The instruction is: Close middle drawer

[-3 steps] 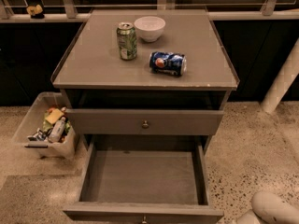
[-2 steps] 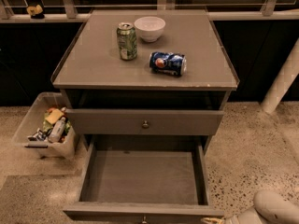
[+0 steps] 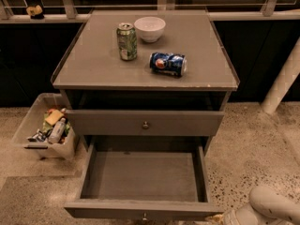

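The middle drawer is pulled far out of the grey cabinet and is empty. Its flat front lies along the bottom edge of the view, with the small knob at its centre. The uppermost drawer sits above it, nearly shut, with its knob showing. The lowest drawer is hidden under the open one. My gripper is at the bottom right, right at the right end of the open drawer's front. My white arm is behind it.
On the cabinet top stand a green can and a white bowl, with a blue can lying on its side. A clear bin of odds and ends sits on the floor to the left. A white post stands at the right.
My arm has come a little further into view from the bottom right, and the gripper tip now shows by the drawer's front right corner. The drawer has moved in a little.
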`<state>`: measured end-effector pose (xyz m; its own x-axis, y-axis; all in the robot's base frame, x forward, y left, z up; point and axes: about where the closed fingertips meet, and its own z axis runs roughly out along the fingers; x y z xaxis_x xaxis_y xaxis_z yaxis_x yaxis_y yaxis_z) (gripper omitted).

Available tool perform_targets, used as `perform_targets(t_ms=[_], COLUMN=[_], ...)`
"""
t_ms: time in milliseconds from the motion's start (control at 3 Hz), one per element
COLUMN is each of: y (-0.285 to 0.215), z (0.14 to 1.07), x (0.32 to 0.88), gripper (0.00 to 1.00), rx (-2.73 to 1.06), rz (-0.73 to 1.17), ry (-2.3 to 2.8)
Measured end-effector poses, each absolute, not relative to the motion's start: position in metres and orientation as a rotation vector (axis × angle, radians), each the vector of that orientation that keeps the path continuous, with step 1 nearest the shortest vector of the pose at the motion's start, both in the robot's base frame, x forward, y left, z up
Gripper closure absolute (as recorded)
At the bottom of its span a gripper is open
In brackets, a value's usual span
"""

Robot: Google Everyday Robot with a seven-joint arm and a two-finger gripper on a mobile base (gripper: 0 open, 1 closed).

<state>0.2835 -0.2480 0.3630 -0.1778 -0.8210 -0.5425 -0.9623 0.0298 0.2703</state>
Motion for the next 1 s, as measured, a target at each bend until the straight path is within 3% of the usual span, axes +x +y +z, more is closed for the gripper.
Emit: perform_targets(t_ms=[1000], y=[-0.238], z=[0.382], x=[0.318], gripper=[0.0], rx=[-1.761], rz=[0.802], ry=[2.124])
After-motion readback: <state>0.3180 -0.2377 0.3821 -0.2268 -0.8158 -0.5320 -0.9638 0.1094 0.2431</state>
